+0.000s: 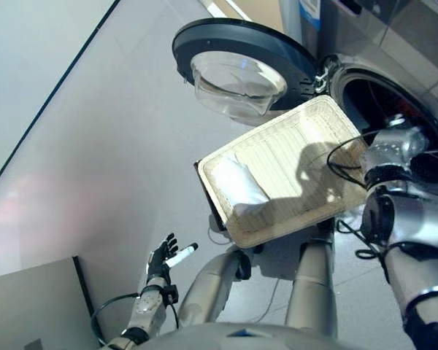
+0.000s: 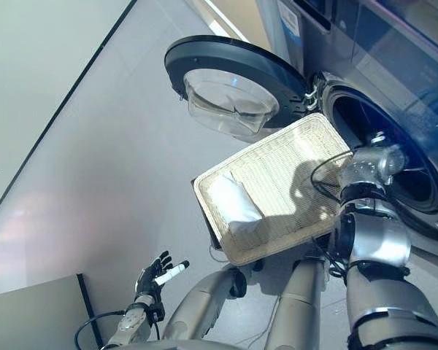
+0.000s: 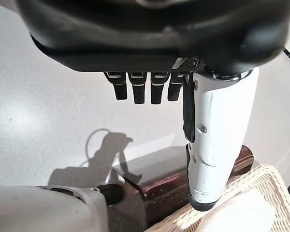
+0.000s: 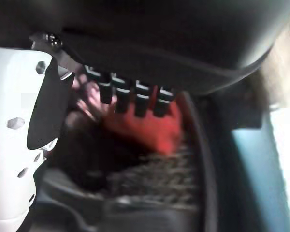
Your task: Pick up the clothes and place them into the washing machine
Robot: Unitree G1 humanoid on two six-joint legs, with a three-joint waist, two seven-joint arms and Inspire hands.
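Note:
A shallow wicker basket (image 1: 306, 146) rests on a low dark brown box (image 3: 169, 181) in front of the washing machine's open drum (image 1: 383, 102). A folded white cloth (image 1: 237, 184) lies in the basket's near left corner and also shows in the left wrist view (image 3: 241, 212). My right arm reaches over the basket's right edge, and my right hand (image 4: 159, 38) is inside the drum, fingers straight, holding nothing. Red cloth (image 4: 145, 128) and pink cloth (image 4: 87, 94) lie in the drum just past the fingers. My left hand (image 1: 160, 257) hangs open over the floor at the lower left.
The round door (image 1: 241, 62) stands swung open to the left of the drum, above the basket's far edge. A grey box-like surface (image 1: 29, 306) stands at the lower left. Grey floor (image 1: 95, 146) spreads to the left of the basket.

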